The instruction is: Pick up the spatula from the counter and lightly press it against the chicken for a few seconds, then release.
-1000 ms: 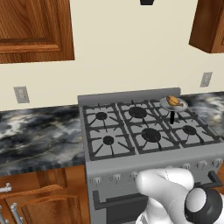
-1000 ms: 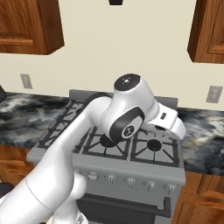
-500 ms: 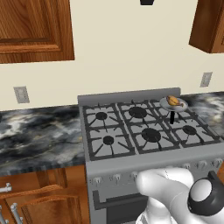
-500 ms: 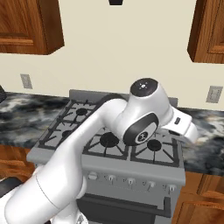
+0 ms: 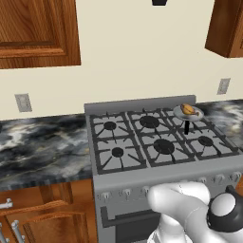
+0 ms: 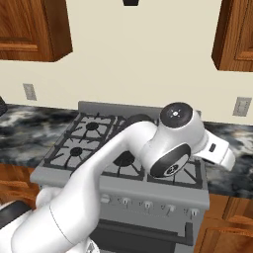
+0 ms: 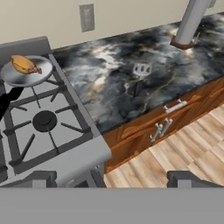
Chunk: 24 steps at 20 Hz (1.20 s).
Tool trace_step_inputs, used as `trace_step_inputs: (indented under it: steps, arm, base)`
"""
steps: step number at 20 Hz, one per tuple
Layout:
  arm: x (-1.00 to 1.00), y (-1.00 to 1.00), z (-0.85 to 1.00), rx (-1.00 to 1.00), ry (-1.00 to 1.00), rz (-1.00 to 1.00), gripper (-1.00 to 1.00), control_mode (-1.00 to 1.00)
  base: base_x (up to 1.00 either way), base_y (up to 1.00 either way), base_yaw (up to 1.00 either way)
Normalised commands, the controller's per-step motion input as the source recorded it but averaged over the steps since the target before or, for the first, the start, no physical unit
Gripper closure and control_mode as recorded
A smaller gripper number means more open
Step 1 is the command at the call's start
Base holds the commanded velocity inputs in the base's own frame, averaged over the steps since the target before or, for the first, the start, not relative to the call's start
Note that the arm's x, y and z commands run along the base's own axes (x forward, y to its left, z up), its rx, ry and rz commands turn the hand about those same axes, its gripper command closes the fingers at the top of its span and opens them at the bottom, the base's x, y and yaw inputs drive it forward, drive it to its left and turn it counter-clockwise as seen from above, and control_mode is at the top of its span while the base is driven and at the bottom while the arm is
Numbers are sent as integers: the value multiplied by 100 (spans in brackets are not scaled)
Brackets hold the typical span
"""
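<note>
Hand view: the gripper (image 7: pixel 113 178) stands with its two fingertips (image 7: pixel 187 177) spread wide at the bottom of the picture, nothing between them. The spatula (image 7: pixel 139 75) lies flat on the dark marbled counter (image 7: pixel 109 87) to the right of the stove (image 7: pixel 43 127), its pale slotted head toward the wall and its dark handle pointing toward the counter's front edge. It is well apart from the gripper, up the picture and slightly to the right of the midpoint between the fingertips, with the counter edge and the wooden cabinet fronts (image 7: pixel 157 127) between them. No contact between tool and spatula. The chicken (image 7: pixel 24 64) rests in a grey pan (image 7: pixel 26 78) on the stove's rear right burner, well apart from the spatula, on its left. A grey upright post (image 7: pixel 190 22) on a brown base stands on the counter near the wall, beyond the spatula. Left base view: the pan (image 5: pixel 180 114) with the chicken (image 5: pixel 188 109) sits at the stove's (image 5: pixel 156 142) rear right. Right base view: the white arm (image 6: pixel 128 163) crosses in front of the stove (image 6: pixel 79 148), its wrist covering the right-hand burners.
</note>
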Motion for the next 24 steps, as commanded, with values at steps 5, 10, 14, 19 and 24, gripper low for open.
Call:
trace_step_inputs:
  steps: [5, 10, 14, 19, 24]
  arm:
    - [6, -25, -11, 0, 0, 0, -100, -100]
    - [13, -21, -4, 0, 1, 0, -100, -100]
    - [13, -19, -11, 0, 3, 0, -100, -100]
    - [15, -19, -16, 0, 9, 0, -100, -100]
    - [4, -14, -25, 0, 4, 0, -100, -100]
  base:
    - [0, 0, 0]
    - [0, 0, 0]
    - [0, 0, 0]
    - [0, 0, 0]
    - [0, 0, 0]
